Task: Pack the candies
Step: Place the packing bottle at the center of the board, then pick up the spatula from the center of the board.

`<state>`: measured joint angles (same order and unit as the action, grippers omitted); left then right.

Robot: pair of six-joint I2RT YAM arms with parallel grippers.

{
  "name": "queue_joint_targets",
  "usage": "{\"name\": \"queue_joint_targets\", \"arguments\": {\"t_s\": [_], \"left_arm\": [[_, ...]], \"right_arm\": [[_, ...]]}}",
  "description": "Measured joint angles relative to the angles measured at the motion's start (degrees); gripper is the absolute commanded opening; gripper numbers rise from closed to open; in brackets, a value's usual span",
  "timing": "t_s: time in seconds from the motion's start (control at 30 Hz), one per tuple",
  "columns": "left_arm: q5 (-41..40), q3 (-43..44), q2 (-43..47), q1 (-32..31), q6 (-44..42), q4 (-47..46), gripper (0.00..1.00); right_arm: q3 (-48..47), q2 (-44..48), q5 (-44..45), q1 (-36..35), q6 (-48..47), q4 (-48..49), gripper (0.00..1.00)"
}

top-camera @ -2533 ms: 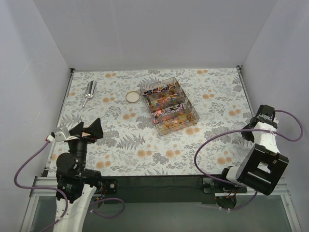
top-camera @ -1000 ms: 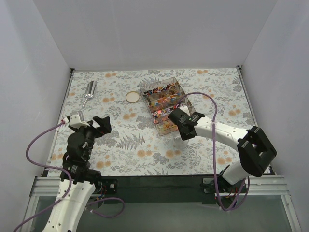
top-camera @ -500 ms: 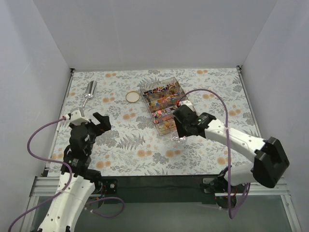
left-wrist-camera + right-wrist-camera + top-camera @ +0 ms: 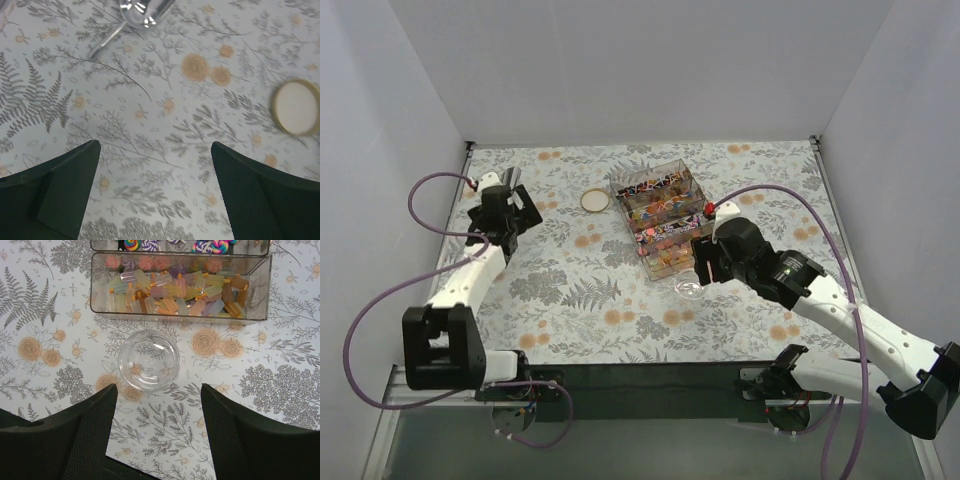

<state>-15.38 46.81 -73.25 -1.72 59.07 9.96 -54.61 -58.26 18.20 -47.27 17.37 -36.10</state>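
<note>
2 open, empty claws: right gripper [image 4: 159, 400] hovers over clear jar [image 4: 149, 359], likely to steady it for candies [image 4: 170, 292]; left gripper [image 4: 155, 150] faces metal scoop [image 4: 145, 9] for scooping.

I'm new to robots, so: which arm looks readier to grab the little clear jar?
Right: the right pincer, open, hangs over the jar; the left pincer is far off, near the scoop.

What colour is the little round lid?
Gold rim, pale cream middle; the lid shows best in the left wrist view.
</note>
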Motion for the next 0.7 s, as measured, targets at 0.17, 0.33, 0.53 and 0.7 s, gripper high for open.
{"name": "queue_joint_targets", "arguments": {"t_s": [0.17,0.33,0.53,0.7], "left_arm": [[4.26,3.56,-13.16,7.93,-6.4,-7.45,0.92],[12.09,5.2,-21.16,13.33,-11.04,-14.51,0.85],[19.87,10.05,-28.87,18.93,-15.67,-17.94,0.8],[24.3,13.0,-33.55,20.76,-19.26,-19.08,0.69]], "right_arm": [[3.56,3.45,-3.63,0.0,-1.86,2.84,0.73],[5.9,3.93,-5.44,0.0,-4.09,5.01,0.73],[6.03,3.93,-5.53,0.0,-5.35,6.29,0.72],[6.56,4.22,-5.99,0.0,-5.35,6.45,0.72]]}}
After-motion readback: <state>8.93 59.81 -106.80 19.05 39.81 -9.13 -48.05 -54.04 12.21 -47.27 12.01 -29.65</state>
